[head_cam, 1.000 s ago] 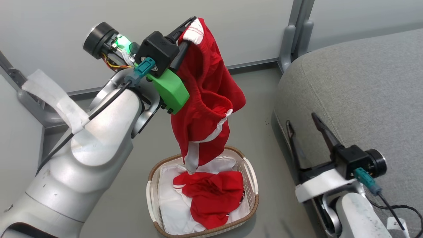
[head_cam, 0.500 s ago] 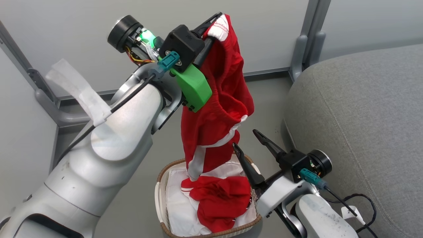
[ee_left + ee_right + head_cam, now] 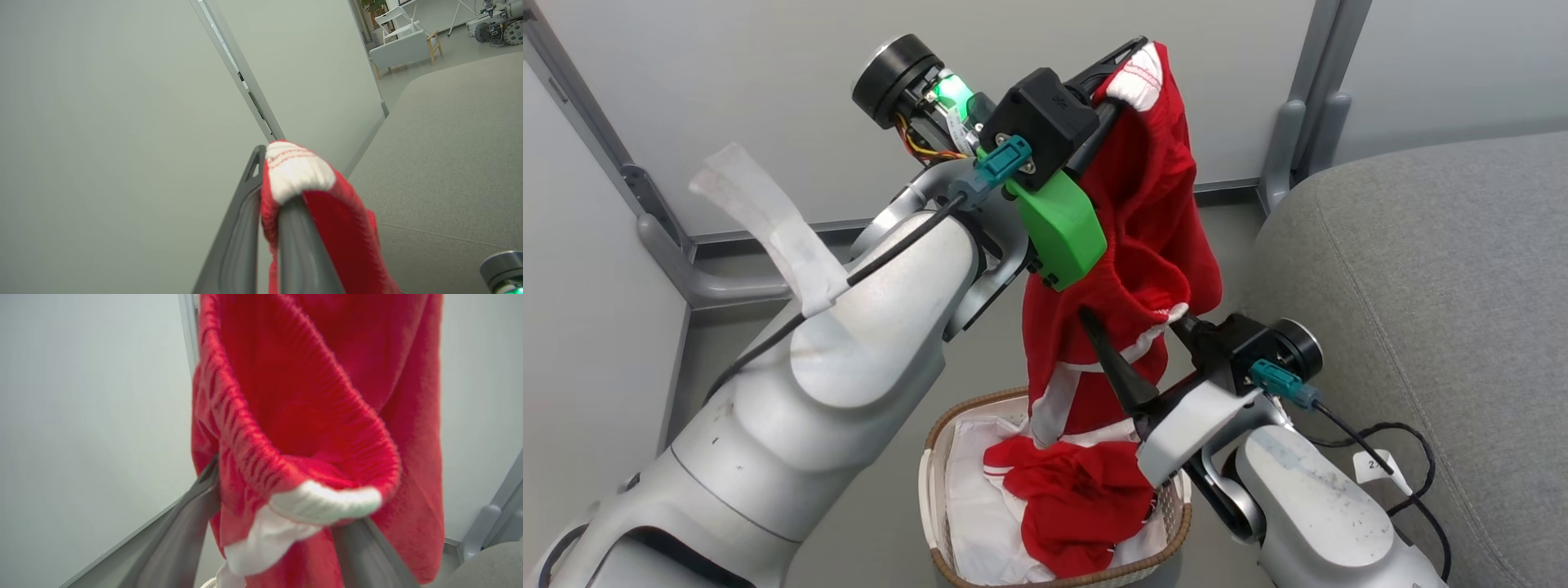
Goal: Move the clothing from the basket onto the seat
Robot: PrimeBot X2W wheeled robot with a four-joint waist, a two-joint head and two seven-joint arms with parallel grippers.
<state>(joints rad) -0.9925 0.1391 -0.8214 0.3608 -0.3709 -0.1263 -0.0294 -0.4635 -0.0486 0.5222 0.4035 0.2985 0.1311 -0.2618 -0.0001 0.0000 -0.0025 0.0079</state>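
- The seat [image 3: 1421,278] lies to the right of the basket [image 3: 925,506] in your head view. The left wrist view adds the seat's [image 3: 449,163] flat top running to a wall panel, which the head view crops.
- Your left arm [image 3: 849,384] rises from left of the basket to well above it. Neither wrist view shows this reach.
- The shorts [image 3: 1143,212] hang straight above the basket, and their lowest white-striped end dips just inside the rim.
- The right wrist view is the one that looks up into the shorts [image 3: 310,396], showing the ribbed waistband gaping open and a white trim patch at its lip.
- The basket sits on the floor, its brown rim and white wall plain in the head view.
- A white liner [image 3: 980,506] covers the inside of the basket.
- A red garment [image 3: 1086,498] lies crumpled on the liner, toward the basket's right side.
- Your left gripper [image 3: 1131,57], high above the basket, is clamped on a white-hemmed corner of the shorts. The left wrist view shows the pinch up close at the gripper [image 3: 267,171], with the cloth [image 3: 343,228] folded over one finger.
- Your right gripper [image 3: 1131,322], above the basket's right rim, has its fingers spread wide. In the right wrist view the gripper [image 3: 282,498] has the waistband between its fingers, not yet squeezed.
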